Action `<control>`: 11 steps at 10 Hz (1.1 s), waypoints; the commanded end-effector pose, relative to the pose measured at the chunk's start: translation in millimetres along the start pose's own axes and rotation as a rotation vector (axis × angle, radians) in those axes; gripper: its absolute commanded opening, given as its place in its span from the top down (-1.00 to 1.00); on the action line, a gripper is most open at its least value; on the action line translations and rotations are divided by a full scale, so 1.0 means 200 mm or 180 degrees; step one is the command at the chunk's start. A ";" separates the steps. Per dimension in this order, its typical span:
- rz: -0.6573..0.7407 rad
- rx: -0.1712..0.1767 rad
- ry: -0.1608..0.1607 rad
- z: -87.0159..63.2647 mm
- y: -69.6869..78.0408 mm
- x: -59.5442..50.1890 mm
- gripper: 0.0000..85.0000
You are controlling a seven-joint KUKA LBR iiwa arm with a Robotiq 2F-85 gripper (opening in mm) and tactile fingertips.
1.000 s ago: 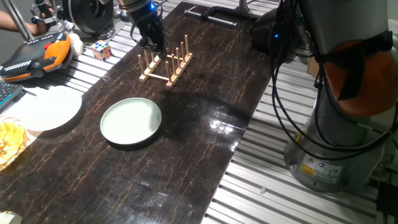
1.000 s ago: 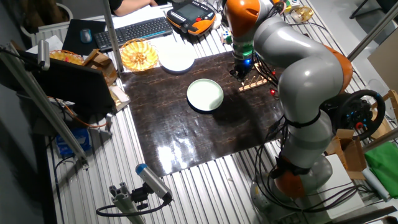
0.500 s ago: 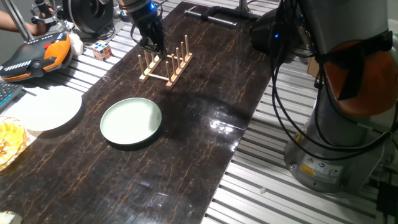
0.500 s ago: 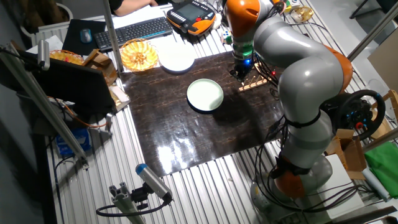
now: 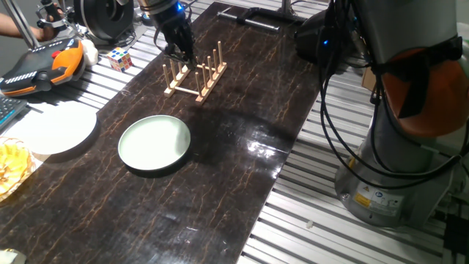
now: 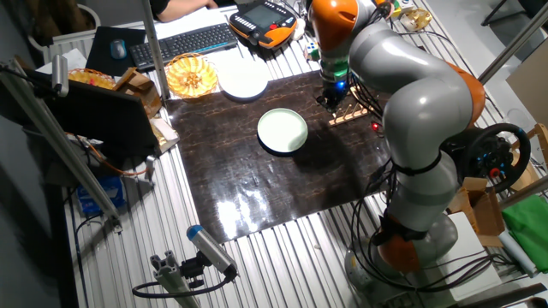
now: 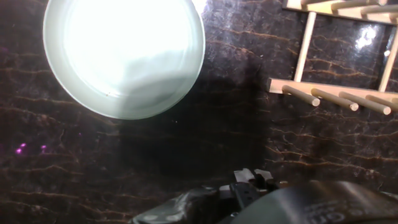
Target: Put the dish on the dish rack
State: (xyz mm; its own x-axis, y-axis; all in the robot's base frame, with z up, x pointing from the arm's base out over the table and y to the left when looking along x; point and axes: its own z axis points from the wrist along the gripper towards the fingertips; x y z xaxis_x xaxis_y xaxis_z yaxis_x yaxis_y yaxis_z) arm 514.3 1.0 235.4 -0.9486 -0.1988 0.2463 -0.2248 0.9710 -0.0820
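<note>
We find the dish point(image 5: 154, 144) lying flat and right way up on the dark surface point(image 5: 242, 158), well apart from the dish rack point(image 5: 196, 73), which stands upright nearer the far end with its pegs pointing up. The hand point(image 5: 178, 48) hangs well above peg height just beside the rack's far rail; it holds nothing, and its fingers are drawn together, though they are dark, small and partly hidden in these views. In the hand view the dish point(image 7: 124, 55) fills the upper left and the rack point(image 7: 339, 93) sits at the right edge. We judge the task not yet begun: the dish has not been gripped. The main risks from here are as follows. Moving away from the rack at peg height could catch a peg and drag or tip the light rack. A flat dish on a smooth surface offers only its rim, so a shallow or off-centre grip may let it slide or slip out when lifted. Inserting it between pegs at a tilt could push the rack along instead of seating the dish.
</note>
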 end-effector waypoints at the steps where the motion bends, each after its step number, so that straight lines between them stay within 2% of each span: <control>1: -0.0017 0.0000 0.0000 0.00 0.00 0.00 0.95; 2: 0.0166 -0.0011 0.0008 0.00 0.00 0.00 0.92; 3: 0.0252 -0.0177 -0.0142 0.00 0.00 0.00 0.95; 4: 0.0327 -0.0698 -0.0242 0.00 0.00 0.00 0.95; 5: 0.0342 -0.0542 -0.0249 0.00 0.00 0.00 0.95; 6: 0.0348 -0.0527 -0.0286 0.00 0.00 0.00 0.95; 10: 0.0426 -0.0429 -0.0237 0.00 0.00 0.00 0.95; 11: 0.0379 -0.0419 -0.0264 0.00 0.00 0.00 0.95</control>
State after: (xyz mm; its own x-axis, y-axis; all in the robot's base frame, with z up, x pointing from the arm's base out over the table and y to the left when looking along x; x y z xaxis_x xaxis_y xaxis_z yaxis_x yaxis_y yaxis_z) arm 514.3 0.3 235.3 -0.9830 -0.0920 0.1586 -0.0903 0.9958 0.0179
